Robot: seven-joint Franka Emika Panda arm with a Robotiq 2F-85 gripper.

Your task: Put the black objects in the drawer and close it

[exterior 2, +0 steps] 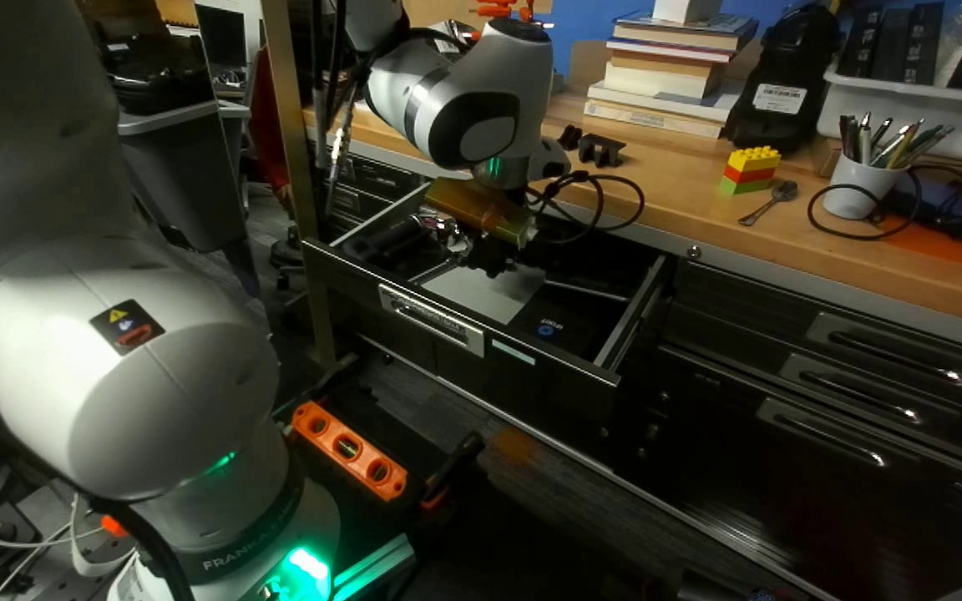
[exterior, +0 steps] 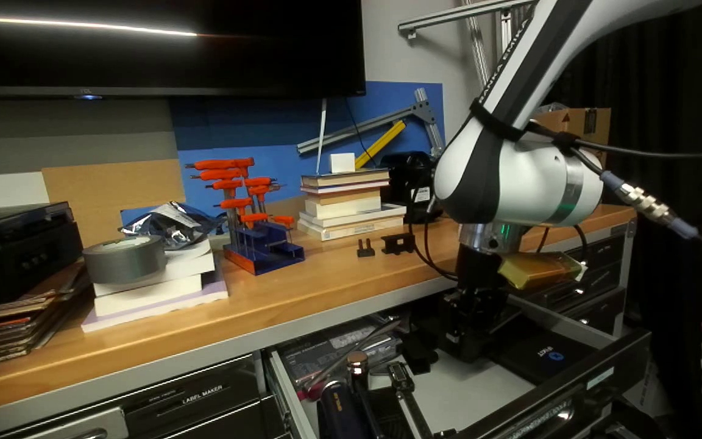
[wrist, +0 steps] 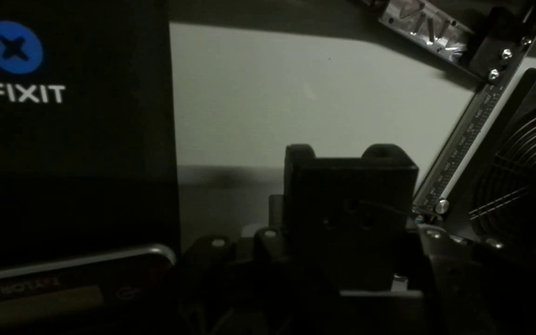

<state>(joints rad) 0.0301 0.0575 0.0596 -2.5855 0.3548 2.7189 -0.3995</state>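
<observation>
Holds a blocky, two-lugged black object [wrist: 351, 186] in the gripper [wrist: 345, 218], low within the pulled-open, dark-fronted drawer [exterior 2: 564, 388]. Has on the worktop [exterior: 326, 271], just apart, an upright, two-pronged black piece [exterior: 365, 249] at left and a black bracket [exterior: 398, 244] at right.

above a wooden worktop [exterior: 333, 262], a light streak [exterior: 83, 25] is reflected in a black screen [exterior: 162, 58]; blue panelling [exterior: 278, 161] is seen below, a dark curtain [exterior: 668, 280] beyond the worktop's end.

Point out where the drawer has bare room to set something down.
Main free patch in the drawer: pale floor between the IFIXIT case and the caliper; in the wrist view the black block between the jaws hides some of it. Crowded: beyond the caliper, with a grilled black item and a printed box.
</observation>
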